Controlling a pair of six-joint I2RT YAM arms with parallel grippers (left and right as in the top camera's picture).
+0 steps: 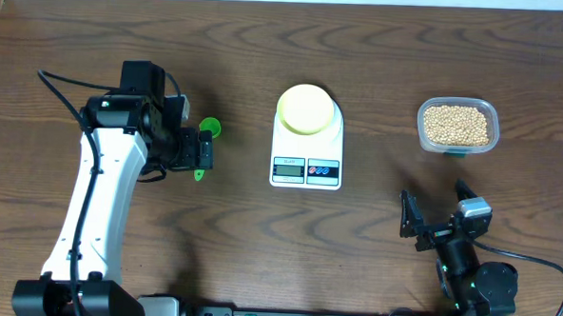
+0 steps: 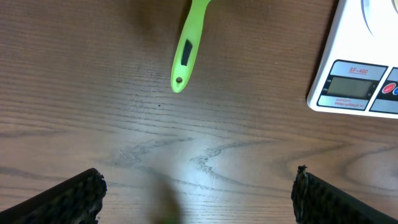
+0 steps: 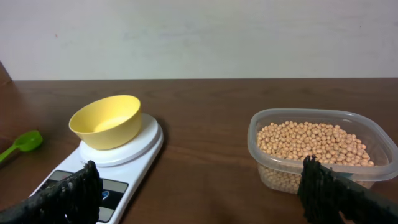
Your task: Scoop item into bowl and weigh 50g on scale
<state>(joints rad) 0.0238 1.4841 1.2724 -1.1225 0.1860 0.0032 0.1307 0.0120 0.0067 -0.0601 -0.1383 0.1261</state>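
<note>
The white scale [image 1: 307, 150] stands mid-table with the empty pale yellow bowl [image 1: 306, 109] on its platform; both also show in the right wrist view, the scale [image 3: 134, 149] under the bowl [image 3: 106, 121]. Tan beans [image 1: 456, 125] fill a clear tub at the right [image 3: 314, 142]. A green scoop [image 1: 206, 136] lies left of the scale; its handle [image 2: 188, 46] shows in the left wrist view. My left gripper [image 1: 205, 155] is open and empty over the scoop's handle end [image 2: 198, 193]. My right gripper [image 1: 436, 214] is open and empty near the front right [image 3: 199, 193].
The clear plastic tub [image 1: 491, 115] holding the beans sits at the right. The scale's display corner [image 2: 348, 88] shows at the right edge of the left wrist view. Bare wooden table lies between scale and tub.
</note>
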